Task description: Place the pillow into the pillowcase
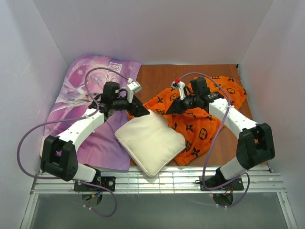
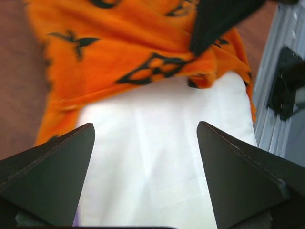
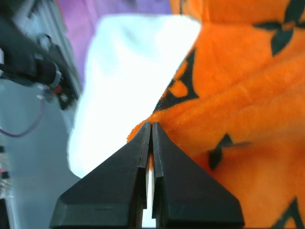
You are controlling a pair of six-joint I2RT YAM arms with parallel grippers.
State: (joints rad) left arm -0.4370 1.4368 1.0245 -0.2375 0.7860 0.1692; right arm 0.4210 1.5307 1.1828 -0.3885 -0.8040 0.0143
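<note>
The cream-white pillow (image 1: pixel 150 140) lies at the table's centre, its far corner against the orange pillowcase (image 1: pixel 202 119) with black motifs, which is spread to its right. My left gripper (image 1: pixel 143 112) hovers over the pillow's far corner. In the left wrist view it (image 2: pixel 145 138) is open, with the pillow (image 2: pixel 157 162) below and the pillowcase edge (image 2: pixel 133 52) just beyond. My right gripper (image 1: pixel 167 110) is at the pillowcase's left edge. In the right wrist view it (image 3: pixel 151 128) is shut, pinching the orange edge (image 3: pixel 238 95) beside the pillow (image 3: pixel 128 81).
A purple princess-print fabric (image 1: pixel 90 95) covers the table's left side, under my left arm. Bare brown tabletop (image 1: pixel 162 78) shows at the back. A metal rail (image 1: pixel 157 179) runs along the near edge. White walls enclose three sides.
</note>
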